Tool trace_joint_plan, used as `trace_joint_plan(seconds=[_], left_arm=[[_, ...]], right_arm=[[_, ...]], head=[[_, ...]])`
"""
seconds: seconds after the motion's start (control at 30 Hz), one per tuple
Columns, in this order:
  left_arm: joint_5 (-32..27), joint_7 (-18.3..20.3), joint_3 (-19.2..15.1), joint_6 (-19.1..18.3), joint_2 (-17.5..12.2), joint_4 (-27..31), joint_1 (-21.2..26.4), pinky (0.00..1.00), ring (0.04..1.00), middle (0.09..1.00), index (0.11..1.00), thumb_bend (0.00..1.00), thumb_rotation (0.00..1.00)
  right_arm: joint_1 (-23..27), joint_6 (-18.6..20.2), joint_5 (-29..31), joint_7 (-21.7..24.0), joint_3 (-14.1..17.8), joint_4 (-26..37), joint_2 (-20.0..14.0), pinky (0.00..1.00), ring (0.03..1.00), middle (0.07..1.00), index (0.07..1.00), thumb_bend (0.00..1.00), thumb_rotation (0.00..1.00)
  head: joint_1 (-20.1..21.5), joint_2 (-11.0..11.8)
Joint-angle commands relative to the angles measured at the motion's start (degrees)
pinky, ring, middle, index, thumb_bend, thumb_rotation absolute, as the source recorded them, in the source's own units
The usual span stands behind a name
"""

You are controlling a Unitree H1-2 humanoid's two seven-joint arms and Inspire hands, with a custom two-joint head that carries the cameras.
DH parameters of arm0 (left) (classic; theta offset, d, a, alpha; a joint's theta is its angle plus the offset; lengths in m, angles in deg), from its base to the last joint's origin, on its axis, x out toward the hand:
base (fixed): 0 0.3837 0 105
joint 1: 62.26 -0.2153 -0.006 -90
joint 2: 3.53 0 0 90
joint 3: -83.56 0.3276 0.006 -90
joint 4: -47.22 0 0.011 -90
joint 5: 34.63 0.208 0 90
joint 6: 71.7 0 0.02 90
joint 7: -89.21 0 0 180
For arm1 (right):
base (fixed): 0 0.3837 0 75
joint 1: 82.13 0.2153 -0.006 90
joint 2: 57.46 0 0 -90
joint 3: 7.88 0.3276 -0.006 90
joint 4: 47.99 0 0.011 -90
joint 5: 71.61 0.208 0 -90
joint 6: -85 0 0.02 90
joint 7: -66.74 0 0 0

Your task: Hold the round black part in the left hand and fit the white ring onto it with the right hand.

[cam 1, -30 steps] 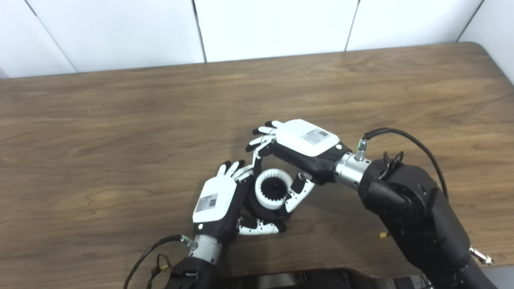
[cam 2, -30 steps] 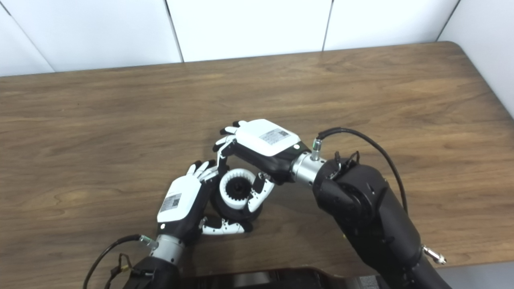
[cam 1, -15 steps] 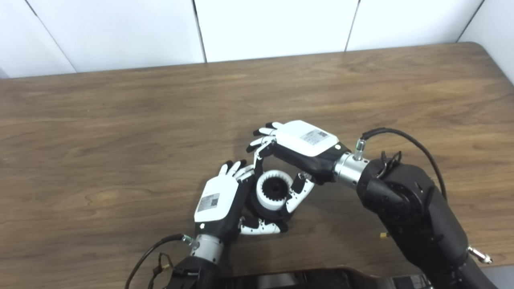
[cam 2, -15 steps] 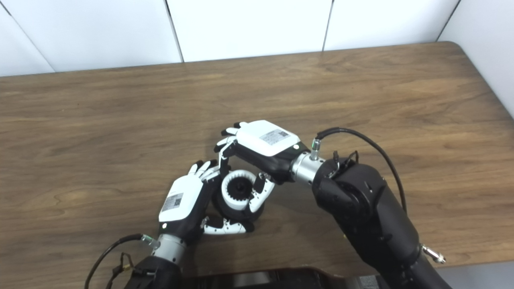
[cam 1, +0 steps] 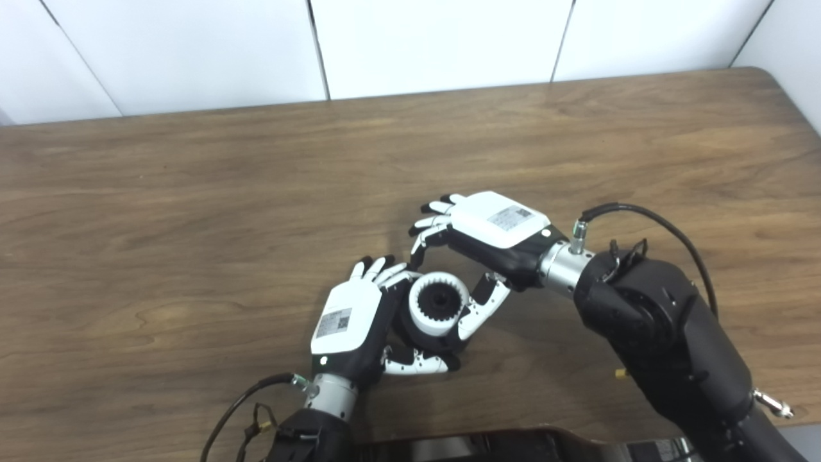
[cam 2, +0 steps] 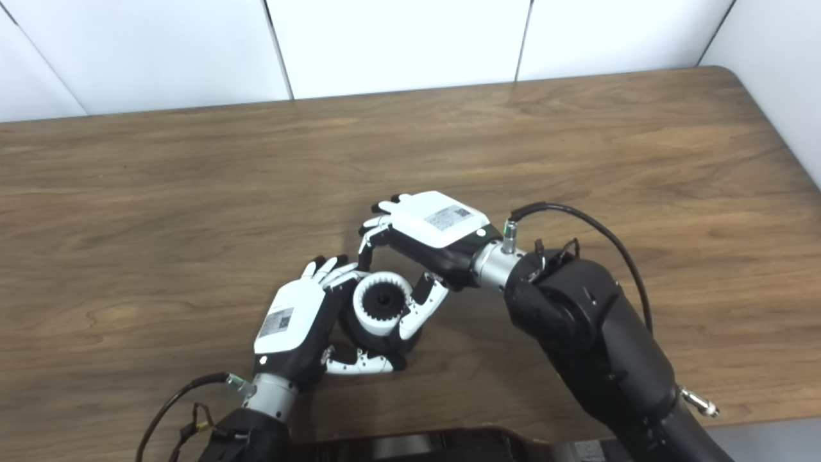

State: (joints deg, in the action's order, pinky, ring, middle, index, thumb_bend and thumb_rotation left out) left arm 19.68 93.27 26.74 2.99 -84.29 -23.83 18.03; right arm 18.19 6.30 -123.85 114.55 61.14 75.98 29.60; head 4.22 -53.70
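White ring (cam 1: 438, 303) atop, apparently seated on, round black part (cam 1: 410, 330), between left hand (cam 1: 351, 324) and right hand (cam 1: 487, 247).

You are looking at what reads as a lab or test cell rather than a home. The wood-grain desk (cam 1: 256, 179) with a rounded corner stands against plain white wall panels (cam 1: 436, 38) split by thin dark seams. Exposed black cables (cam 2: 577, 221) and metal wrist connectors on the robot's arms add to that bench-rig look.
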Motion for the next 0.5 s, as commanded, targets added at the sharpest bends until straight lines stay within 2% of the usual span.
trace_joint_plan(seconds=[0.0,0.47], left_arm=[[1.0,1.3,0.9,-0.1,2.0,0.3,-0.3,1.0,0.945,0.849,0.484,0.52,0.07],[0.8,2.3,0.5,-0.5,2.0,0.6,-0.2,1.0,0.951,0.853,0.485,0.52,0.07]], right_arm=[[3.0,1.1,0.3,0.8,1.4,3.3,0.7,1.0,0.98,0.89,0.71,1.0,0.39],[7.7,6.9,2.5,6.8,6.4,10.8,1.1,1.0,0.989,0.888,0.686,1.0,0.41]], head=[[0.1,0.0],[0.2,0.0]])
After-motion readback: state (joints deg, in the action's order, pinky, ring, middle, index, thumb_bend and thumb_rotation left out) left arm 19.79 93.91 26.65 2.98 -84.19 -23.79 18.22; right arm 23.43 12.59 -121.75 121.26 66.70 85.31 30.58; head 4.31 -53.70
